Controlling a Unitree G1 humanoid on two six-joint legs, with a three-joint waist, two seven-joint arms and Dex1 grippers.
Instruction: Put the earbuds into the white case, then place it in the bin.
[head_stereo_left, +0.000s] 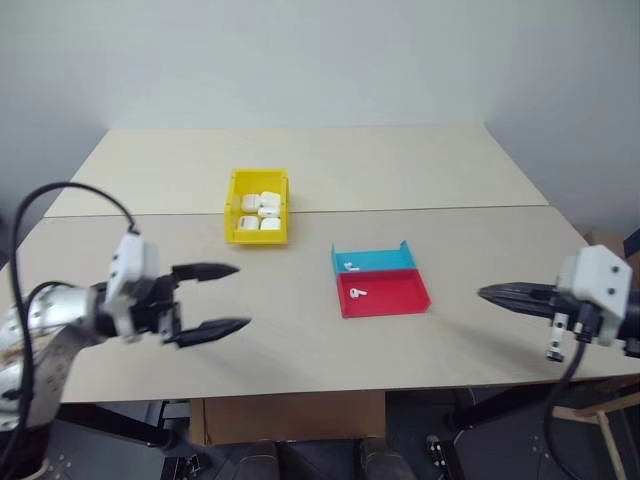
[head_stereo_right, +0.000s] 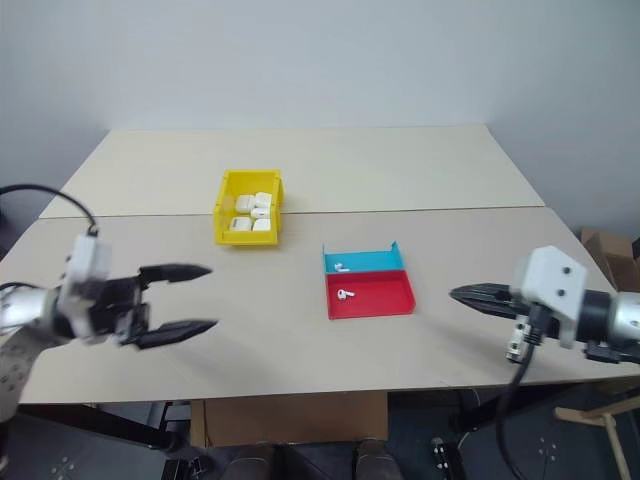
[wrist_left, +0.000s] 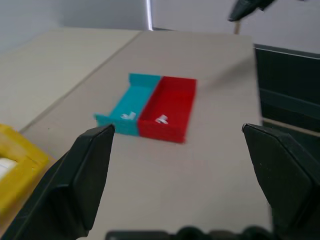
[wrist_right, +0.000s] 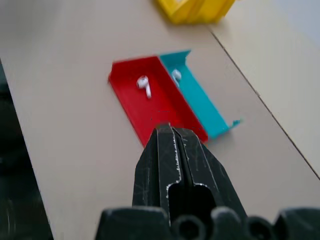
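Two earbuds lie in a shallow tray at the table's middle: one (head_stereo_left: 351, 266) in the teal half, the other (head_stereo_left: 358, 293) in the red half. The yellow bin (head_stereo_left: 257, 239) stands farther back and to the left, and several white cases (head_stereo_left: 262, 211) lie inside it. My left gripper (head_stereo_left: 240, 297) hovers open and empty over the table, left of the tray and pointing toward it. My right gripper (head_stereo_left: 484, 292) is shut with nothing in it, right of the tray, pointing left. In the right wrist view both earbuds (wrist_right: 144, 85) show beyond the shut fingertips (wrist_right: 167, 131).
The red-and-teal tray (head_stereo_left: 395, 292) has low walls and sits between the two grippers. The table is two light wooden tops joined by a seam behind the tray. A plain wall stands behind the table.
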